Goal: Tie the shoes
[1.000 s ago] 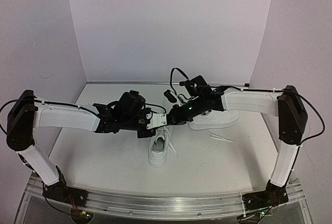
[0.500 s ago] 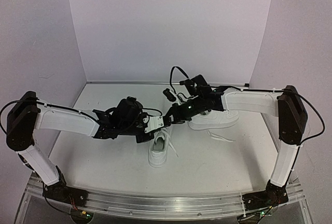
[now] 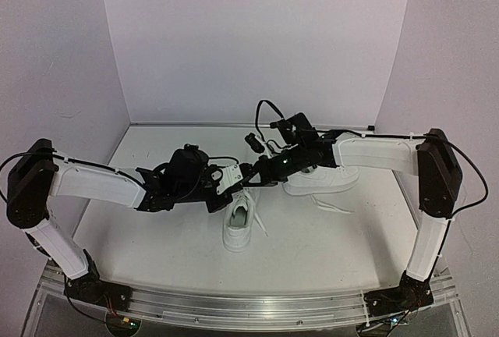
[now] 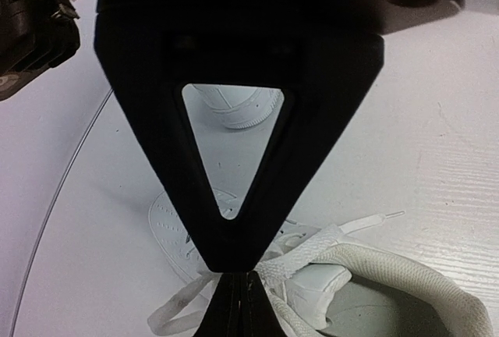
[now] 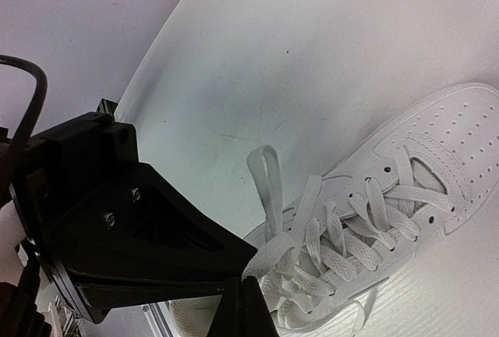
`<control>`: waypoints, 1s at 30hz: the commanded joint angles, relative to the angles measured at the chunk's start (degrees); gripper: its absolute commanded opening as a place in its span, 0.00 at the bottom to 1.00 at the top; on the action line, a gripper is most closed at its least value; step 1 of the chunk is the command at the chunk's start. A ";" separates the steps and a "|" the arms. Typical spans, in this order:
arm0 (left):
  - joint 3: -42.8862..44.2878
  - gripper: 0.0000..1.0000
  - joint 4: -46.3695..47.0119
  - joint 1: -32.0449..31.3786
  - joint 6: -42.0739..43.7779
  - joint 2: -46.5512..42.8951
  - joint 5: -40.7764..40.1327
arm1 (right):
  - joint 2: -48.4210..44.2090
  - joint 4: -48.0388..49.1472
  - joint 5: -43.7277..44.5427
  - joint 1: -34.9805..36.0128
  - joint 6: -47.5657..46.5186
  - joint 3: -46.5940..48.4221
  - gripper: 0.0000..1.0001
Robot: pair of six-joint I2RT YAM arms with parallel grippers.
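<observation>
step: knotting the near sneaker (image 3: 238,229), which lies mid-counter under both wrists; judged mid-tie, with no finished bow visible.
left hand (image 4: 234,292): fingers together, pinching a lace (image 4: 300,255) just above the shoe's opening.
right hand (image 5: 242,299): fingers together, clamped on another strand beside a standing loop (image 5: 271,208).
far sneaker (image 3: 320,177): on the counter (image 3: 156,235) behind the right arm, not held.
next: likely draw the strands apart under tension; the hands nearly touch, so they need room.
</observation>
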 commanded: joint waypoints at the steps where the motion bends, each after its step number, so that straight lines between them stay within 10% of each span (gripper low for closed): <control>1: -0.74 0.00 6.38 0.43 -4.38 -0.50 0.29 | 0.54 1.44 -0.76 0.03 0.18 -0.25 0.00; 24: -5.63 0.00 23.46 0.75 -12.69 6.17 1.81 | 0.70 3.00 -2.64 0.02 1.50 -1.63 0.00; 30: -7.35 0.00 25.17 1.86 -14.05 5.22 3.14 | -2.05 3.44 -3.64 -1.67 1.62 -3.85 0.22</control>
